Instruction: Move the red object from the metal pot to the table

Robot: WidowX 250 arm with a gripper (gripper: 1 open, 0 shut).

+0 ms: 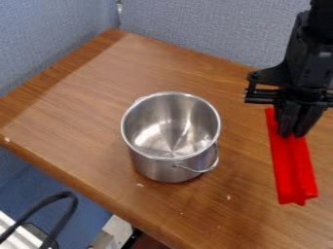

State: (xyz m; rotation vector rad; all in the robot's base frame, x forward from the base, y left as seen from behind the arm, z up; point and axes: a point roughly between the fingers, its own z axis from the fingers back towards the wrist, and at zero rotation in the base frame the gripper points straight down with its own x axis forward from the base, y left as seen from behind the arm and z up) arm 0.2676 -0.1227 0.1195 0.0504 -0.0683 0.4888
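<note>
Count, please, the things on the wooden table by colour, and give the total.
Red: 1, the red object, a long flat bar at the table's right side.
Silver: 1, the metal pot, with nothing inside.
Total: 2
</note>
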